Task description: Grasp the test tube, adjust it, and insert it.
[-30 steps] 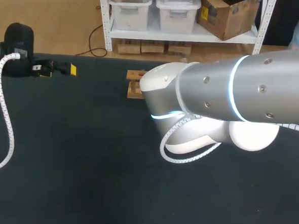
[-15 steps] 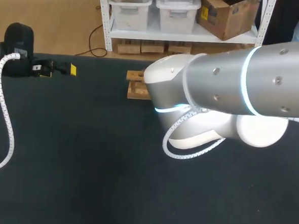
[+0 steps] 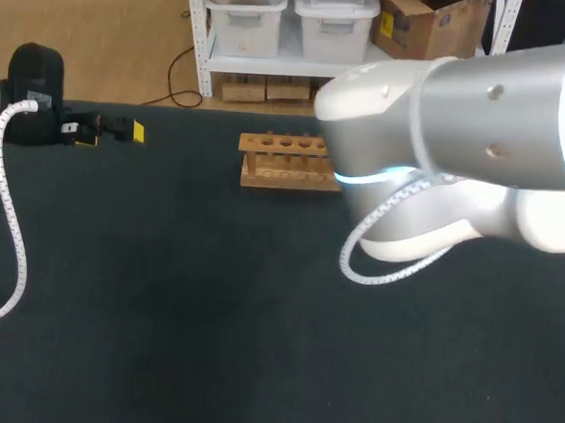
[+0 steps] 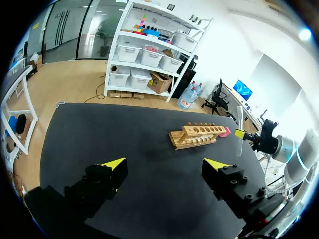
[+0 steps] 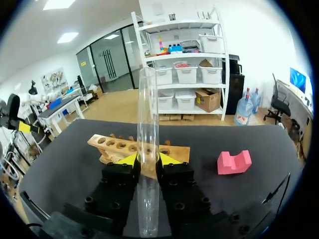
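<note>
Right claw [image 5: 148,160] clamped on clear glass test tube [image 5: 147,99], held upright, probably to line up with the holes of the light wooden tube rack [image 5: 117,146] at its 12 o'clock. Left claw [image 4: 164,167] wide open, empty, at the black desk's [image 3: 161,310] 10 o'clock, likely out of the way.

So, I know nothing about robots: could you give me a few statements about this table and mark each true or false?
The right claw grips a clear test tube. True.
The test tube stands in the wooden rack. False: it is upright in the claw, not in the rack.
The left claw holds the pink block. False: it is open and empty; the block lies on the table near the rack.
The table is dark. True.
</note>
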Tool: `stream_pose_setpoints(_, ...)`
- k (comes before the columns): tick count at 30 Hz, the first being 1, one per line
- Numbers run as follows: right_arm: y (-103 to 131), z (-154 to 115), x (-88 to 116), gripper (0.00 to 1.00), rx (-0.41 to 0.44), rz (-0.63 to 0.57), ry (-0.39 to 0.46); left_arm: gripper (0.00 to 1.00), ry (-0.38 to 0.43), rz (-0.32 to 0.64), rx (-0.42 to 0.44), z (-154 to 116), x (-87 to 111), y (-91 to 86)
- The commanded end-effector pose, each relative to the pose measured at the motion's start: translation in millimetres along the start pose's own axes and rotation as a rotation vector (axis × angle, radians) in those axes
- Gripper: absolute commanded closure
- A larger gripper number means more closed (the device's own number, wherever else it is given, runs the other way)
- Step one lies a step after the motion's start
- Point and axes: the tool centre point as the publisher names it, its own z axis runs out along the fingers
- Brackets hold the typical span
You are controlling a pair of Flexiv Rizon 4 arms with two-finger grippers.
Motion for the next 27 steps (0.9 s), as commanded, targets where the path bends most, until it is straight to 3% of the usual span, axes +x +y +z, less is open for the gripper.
stream_pose_setpoints(1,-7,-5,-3,1.00,-0.029,0.000,0.349,0.00,0.001,-0.001,-0.002,0,-0.1,-0.4)
stream_pose_setpoints(16,4,41,-3,1.00,0.069,0.010,0.354,0.00,0.001,-0.001,-0.002,0,-0.1,-0.4)
stream_pose_setpoints(24,1,43,0,1.00,0.149,0.084,0.345,0.00,0.001,-0.001,-0.002,0,-0.1,-0.4)
stream_pose_setpoints(27,1,36,1,1.00,0.151,0.084,0.385,0.00,0.001,-0.001,-0.002,0,-0.1,-0.4)
